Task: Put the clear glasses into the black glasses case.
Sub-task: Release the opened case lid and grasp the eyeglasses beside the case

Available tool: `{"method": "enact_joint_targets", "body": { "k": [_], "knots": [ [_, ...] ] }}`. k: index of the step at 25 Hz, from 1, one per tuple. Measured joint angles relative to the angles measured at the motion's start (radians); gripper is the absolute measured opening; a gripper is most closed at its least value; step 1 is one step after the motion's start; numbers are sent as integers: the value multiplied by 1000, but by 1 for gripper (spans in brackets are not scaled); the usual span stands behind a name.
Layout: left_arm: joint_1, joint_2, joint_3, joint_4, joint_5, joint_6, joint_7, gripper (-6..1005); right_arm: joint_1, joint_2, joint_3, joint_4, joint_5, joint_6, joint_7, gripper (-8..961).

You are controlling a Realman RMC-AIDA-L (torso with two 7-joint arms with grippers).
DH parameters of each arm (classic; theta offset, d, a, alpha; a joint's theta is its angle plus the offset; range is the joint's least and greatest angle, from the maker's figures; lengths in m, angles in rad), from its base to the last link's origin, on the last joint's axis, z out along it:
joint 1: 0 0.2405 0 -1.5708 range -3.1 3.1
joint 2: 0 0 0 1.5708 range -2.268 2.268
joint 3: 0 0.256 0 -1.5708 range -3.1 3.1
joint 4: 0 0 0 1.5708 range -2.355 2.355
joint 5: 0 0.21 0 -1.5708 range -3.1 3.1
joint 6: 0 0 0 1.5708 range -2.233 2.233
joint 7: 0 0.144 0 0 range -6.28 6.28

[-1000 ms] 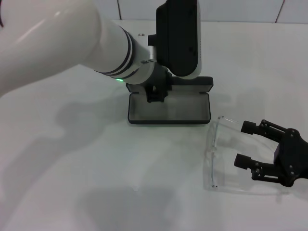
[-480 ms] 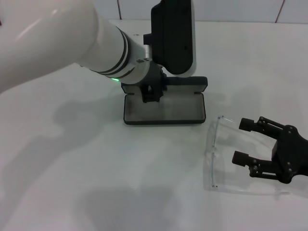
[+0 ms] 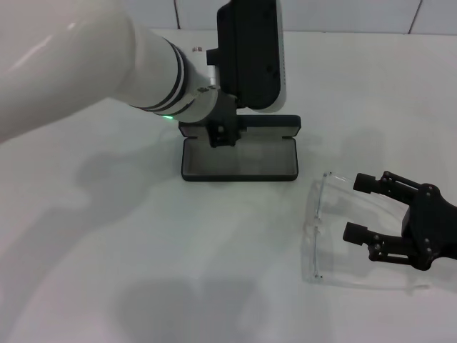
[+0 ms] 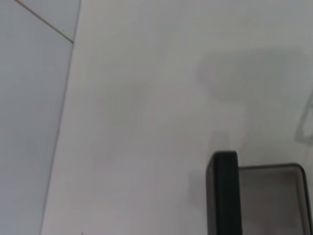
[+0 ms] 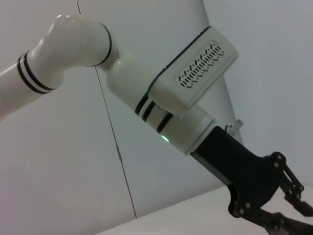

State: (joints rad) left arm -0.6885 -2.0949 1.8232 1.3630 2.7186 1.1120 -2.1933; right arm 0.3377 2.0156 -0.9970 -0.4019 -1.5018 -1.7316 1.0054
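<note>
Left claw (image 3: 223, 136), apparently pinching the open black rectangular glasses case (image 3: 239, 158), has dragged it toward nine o'clock. Right claw (image 3: 365, 208), spread, hovers above the transparent wraparound glasses (image 3: 323, 229) on the white worktop (image 3: 143, 271); grasp pending.

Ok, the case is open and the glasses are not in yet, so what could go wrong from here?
The right gripper stands open above the clear glasses; a grasp on a thin, transparent arm may slip or let the frame swing.

The left gripper sits at the open black glasses case, over its tray, so the glasses may bump it on the way in.

The glasses look about as wide as the case, so a skewed placement may catch on its rim.
</note>
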Motion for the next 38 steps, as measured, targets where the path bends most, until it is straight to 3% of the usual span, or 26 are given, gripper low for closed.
{"method": "enact_joint_targets", "body": {
  "k": [3, 6, 11, 17, 21, 24, 27, 30, 33, 38],
  "knots": [
    [40, 0, -16, 62, -37, -12, 5, 281, 0, 0, 1, 0, 1, 0, 1, 859],
    [100, 3, -83, 153, -167, -13, 36, 282, -1, -1, 2, 0, 8, 0, 6, 859],
    [265, 9, -283, 215, -633, 29, 291, 282, -3, -5, 21, -3, 16, 0, 14, 858],
    [466, 8, -450, 50, -1174, 180, 656, 284, -4, -22, 69, -74, 9, 40, 174, 858],
    [567, 8, -517, -140, -1437, 343, 888, 284, -6, -63, 80, -216, -6, 49, 433, 858],
    [596, 8, -579, -320, -1513, 449, 1047, 285, 6, -87, 77, -399, -90, 41, 708, 857],
    [583, 13, -643, -502, -1510, 522, 1174, 285, 51, -105, 82, -600, -235, 3, 977, 857],
    [579, 17, -679, -575, -1455, 544, 1229, 286, 136, -120, 86, -749, -350, -88, 1215, 857],
    [577, 11, -715, -593, -1378, 532, 1235, 286, 250, -139, 84, -804, -451, -182, 1388, 857],
    [540, 9, -734, -654, -1334, 514, 1238, 287, 432, -180, 79, -781, -603, -296, 1623, 856]
  ]
}}
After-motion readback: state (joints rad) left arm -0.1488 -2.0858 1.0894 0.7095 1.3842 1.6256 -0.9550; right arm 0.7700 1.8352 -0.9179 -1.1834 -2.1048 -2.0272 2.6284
